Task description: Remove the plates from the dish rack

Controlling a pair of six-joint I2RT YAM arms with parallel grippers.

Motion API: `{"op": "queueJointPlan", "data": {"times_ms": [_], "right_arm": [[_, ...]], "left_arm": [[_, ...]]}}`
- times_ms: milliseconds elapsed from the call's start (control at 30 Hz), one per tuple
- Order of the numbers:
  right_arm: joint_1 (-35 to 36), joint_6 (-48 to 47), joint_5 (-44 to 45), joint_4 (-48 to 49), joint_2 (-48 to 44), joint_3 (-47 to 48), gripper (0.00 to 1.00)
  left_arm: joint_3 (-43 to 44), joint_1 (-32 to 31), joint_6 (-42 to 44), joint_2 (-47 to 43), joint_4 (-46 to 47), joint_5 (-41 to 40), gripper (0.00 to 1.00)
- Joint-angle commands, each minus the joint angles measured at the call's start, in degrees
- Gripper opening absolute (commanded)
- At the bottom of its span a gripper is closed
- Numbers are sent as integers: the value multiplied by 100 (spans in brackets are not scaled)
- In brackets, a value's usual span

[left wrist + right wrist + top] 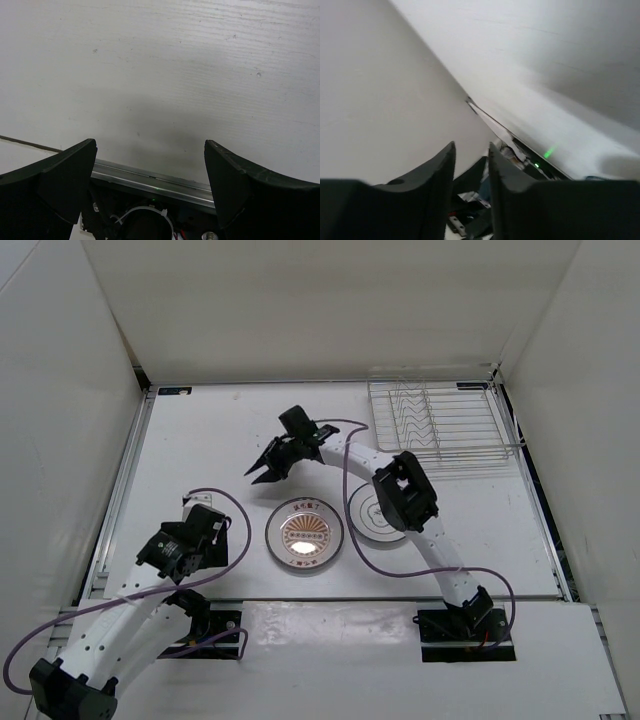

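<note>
Right pincer (262, 472) is part-open and empty, over bare surface (200, 440) just behind the sunburst plate (305, 533); a white plate (366, 512) lies beside that one. Dish rack (440, 425) is right-rear of it, long axis left-right, with no plate visible inside and the third plate unseen. Left pincer (150, 155) is spread wide, empty and farther off.

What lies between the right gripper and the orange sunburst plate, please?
Nothing: the top view shows only bare table between the right gripper and the orange sunburst plate.
</note>
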Motion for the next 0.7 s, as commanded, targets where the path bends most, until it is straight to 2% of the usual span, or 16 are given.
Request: {"op": "queueJointPlan", "data": {"times_ms": [0, 67, 133, 200, 233, 267, 300, 333, 400, 433, 500, 533, 600, 667], "right_arm": [[-76, -99, 209, 1376, -1062, 175, 39], [-155, -275, 307, 1396, -1178, 438, 44], [-260, -939, 290, 818, -1468, 965, 52], [-418, -1784, 360, -513, -1861, 1177, 56], [-584, -2779, 795, -1356, -2238, 1134, 63], [-629, -3111, 991, -2008, -2938, 760, 64], [-673, -3454, 1211, -2319, -3197, 608, 65], [-743, -4301, 2144, -2905, -3444, 441, 71], [-753, -4695, 2853, -3714, -4478, -382, 79], [-770, -4870, 3483, -3807, -4927, -604, 88], [-797, -4890, 4626, -3982, -5491, -1360, 90], [-797, -4837, 4858, -4192, -6190, -2041, 90], [-814, -4661, 5403, -4361, -6608, -2441, 90], [-806, -4653, 5693, -4353, -7467, -3265, 90]], "left_arm": [[285, -11, 246, 24, 1, -174, 100], [372, -11, 379, 68, 27, -34, 100], [486, -11, 616, 112, 132, 106, 100], [566, -2, 756, 147, 176, 116, 100], [714, -11, 792, 208, 185, 116, 100], [750, -11, 853, 243, 194, 90, 100], [838, -11, 880, 261, 177, 72, 100], [891, -11, 889, 348, 176, 64, 100], [953, -11, 942, 401, 168, 28, 100], [979, -11, 950, 454, 176, 11, 100], [1023, -2, 950, 533, 185, -24, 100], [1014, -11, 933, 568, 203, -33, 100], [1014, -2, 933, 665, 264, -33, 100], [1067, -11, 968, 770, 343, 10, 100]]}}
